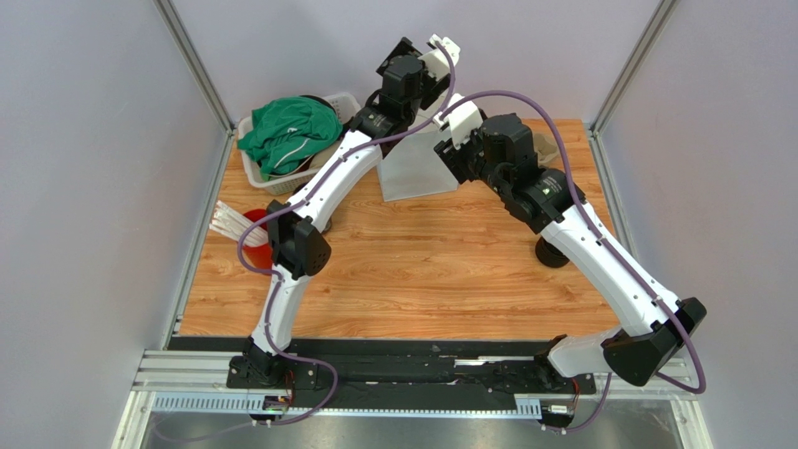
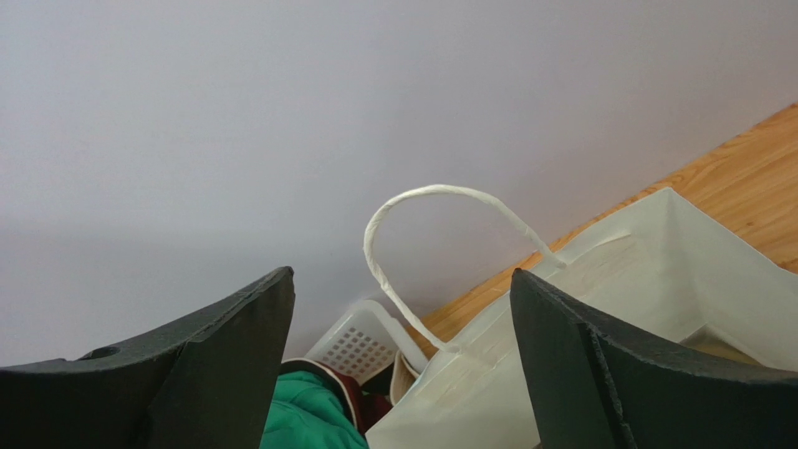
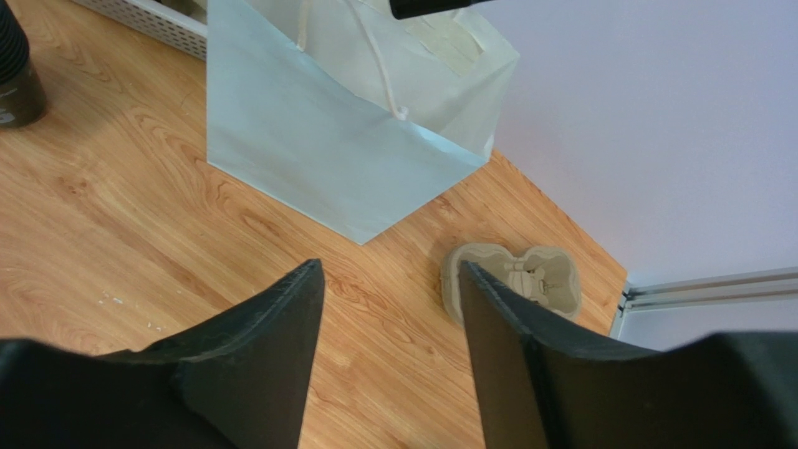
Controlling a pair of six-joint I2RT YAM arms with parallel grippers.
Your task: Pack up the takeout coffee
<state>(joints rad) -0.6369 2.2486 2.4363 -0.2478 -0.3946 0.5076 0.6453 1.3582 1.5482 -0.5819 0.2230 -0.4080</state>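
A black ribbed cup [image 3: 17, 79], which looks like the takeout coffee, stands on the table left of the white paper bag [image 3: 318, 159], cut off by the right wrist view's left edge. The bag [image 1: 412, 173] stands open at the back middle. My left gripper [image 2: 401, 273] hangs open over the bag's mouth [image 2: 609, 309], beside its raised handle [image 2: 440, 192], with nothing between the fingers. My right gripper [image 3: 390, 266] is open over bare table to the right of the bag and holds nothing.
A white basket [image 1: 272, 178] with a green garment [image 1: 290, 131] sits back left. A red cup with white straws [image 1: 255, 224] stands at the left edge. A cardboard cup carrier [image 3: 524, 276] lies back right, a squat black round piece [image 1: 553, 253] nearer.
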